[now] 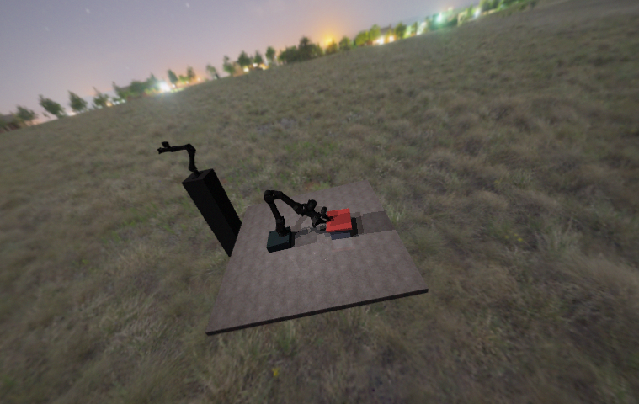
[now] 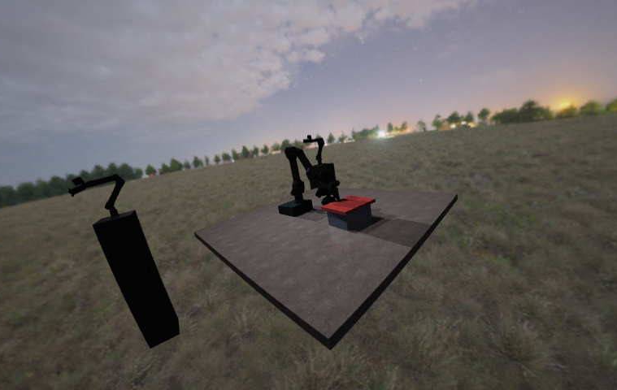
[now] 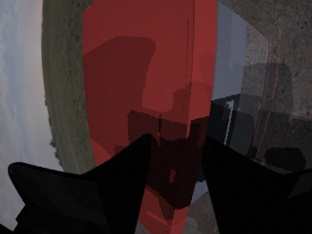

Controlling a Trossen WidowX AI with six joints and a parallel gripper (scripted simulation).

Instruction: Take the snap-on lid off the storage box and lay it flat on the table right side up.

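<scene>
The red lid (image 1: 340, 221) (image 2: 350, 203) (image 3: 171, 73) sits on top of the blue-grey storage box (image 1: 341, 235) (image 2: 357, 219) (image 3: 229, 54), its edge overhanging the box walls. The box stands on the table. My gripper (image 1: 328, 220) (image 2: 337, 200) (image 3: 175, 140) is still open around the lid's edge on the side facing the arm's base, one finger over the top face and one below the overhang. The fingers are dark and partly hidden in the top and exterior views.
The table (image 1: 312, 285) (image 2: 311, 270) has open edges all round. The arm's dark base block (image 1: 279, 241) (image 2: 295, 207) stands beside the box on the gripper's side. Black pillars (image 1: 212, 209) (image 2: 135, 275) carrying small camera arms stand off the table.
</scene>
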